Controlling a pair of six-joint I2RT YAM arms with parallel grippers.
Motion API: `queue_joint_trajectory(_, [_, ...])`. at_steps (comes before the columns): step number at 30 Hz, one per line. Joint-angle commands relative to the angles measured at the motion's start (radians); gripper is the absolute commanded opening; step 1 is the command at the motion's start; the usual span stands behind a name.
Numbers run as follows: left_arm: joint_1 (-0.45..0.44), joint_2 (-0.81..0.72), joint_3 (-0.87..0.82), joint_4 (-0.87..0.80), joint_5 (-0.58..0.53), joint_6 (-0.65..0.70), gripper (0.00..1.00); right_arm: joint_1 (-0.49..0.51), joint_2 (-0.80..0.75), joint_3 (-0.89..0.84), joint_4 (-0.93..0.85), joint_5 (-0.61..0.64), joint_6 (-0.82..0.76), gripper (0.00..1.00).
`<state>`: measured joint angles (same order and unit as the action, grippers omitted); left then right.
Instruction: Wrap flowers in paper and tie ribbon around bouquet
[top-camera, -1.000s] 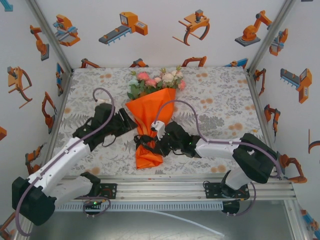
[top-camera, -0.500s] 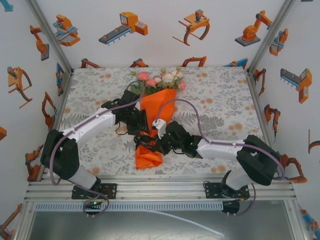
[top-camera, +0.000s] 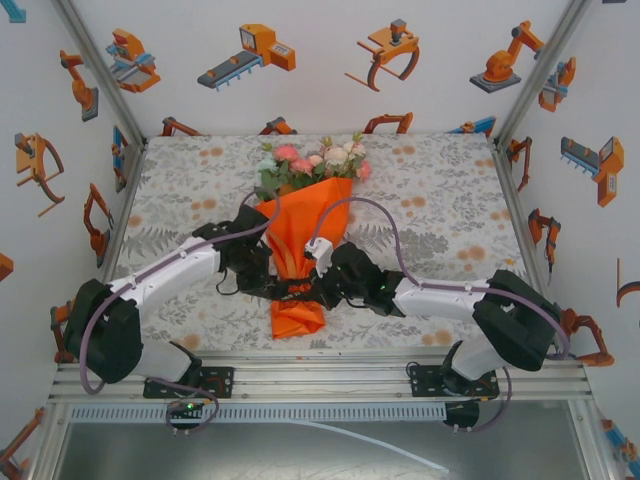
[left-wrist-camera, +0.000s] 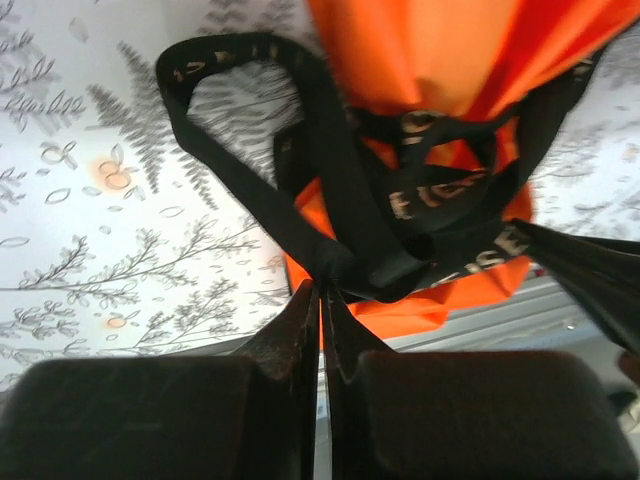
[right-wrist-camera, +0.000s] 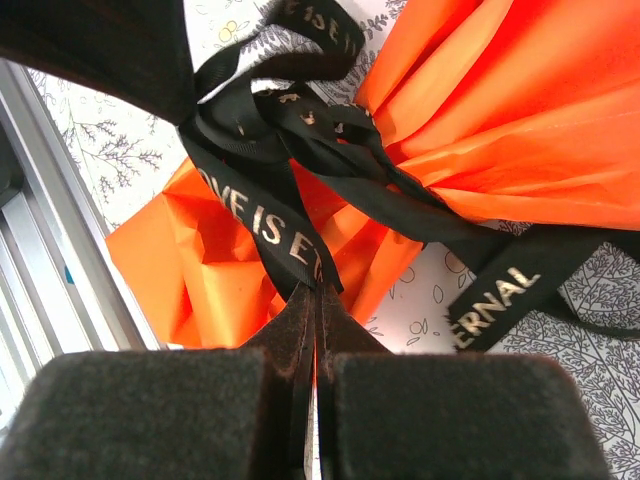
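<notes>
The bouquet lies on the table, with pink, white and green flowers at the top of an orange paper cone. A black ribbon with pale lettering is knotted round the cone's narrow waist. My left gripper comes in from the left. In the left wrist view it is shut on a ribbon strand beside the paper. From the right, my right gripper meets the waist. In the right wrist view it is shut on a lettered tail of the ribbon over the paper.
A grey-orange floral tablecloth covers the table. The metal rail with both arm bases runs along the near edge. White walls with orange robot stickers close in the left, back and right sides.
My left arm has swung in from the left, and its gripper has moved down to the bouquet's waist and shut on the ribbon. The right gripper has held still, and the cone shifted slightly.
</notes>
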<state>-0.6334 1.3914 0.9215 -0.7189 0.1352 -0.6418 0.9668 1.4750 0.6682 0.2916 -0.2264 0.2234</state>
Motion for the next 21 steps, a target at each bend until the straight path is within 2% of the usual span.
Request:
queue_joint_trajectory(1, [-0.004,-0.068,-0.055,0.019,-0.044,-0.045,0.10,0.007,-0.001,-0.004,-0.013,0.000,-0.022,0.00])
queue_joint_trajectory(3, [-0.005,-0.125,-0.086,0.079,-0.014,-0.044,0.10,0.006,-0.002,-0.004,-0.016,0.005,-0.024,0.00])
queue_joint_trajectory(5, [-0.006,-0.187,-0.124,0.156,0.042,-0.023,0.16,0.007,-0.005,-0.001,-0.011,0.001,-0.025,0.00])
queue_joint_trajectory(10, [0.002,-0.242,-0.136,0.086,-0.043,-0.003,0.20,0.008,-0.021,0.003,-0.005,-0.041,-0.051,0.00])
queue_joint_trajectory(14, [0.019,-0.286,-0.055,0.073,-0.068,0.064,0.37,0.018,-0.040,0.003,-0.009,-0.075,-0.085,0.00])
queue_joint_trajectory(18, [0.042,-0.236,0.076,0.087,-0.025,0.196,0.38,0.030,-0.062,0.002,-0.005,-0.076,-0.107,0.00])
queue_joint_trajectory(21, [0.044,-0.125,0.192,0.074,0.063,0.331,0.38,0.033,-0.082,-0.004,0.008,-0.067,-0.105,0.00])
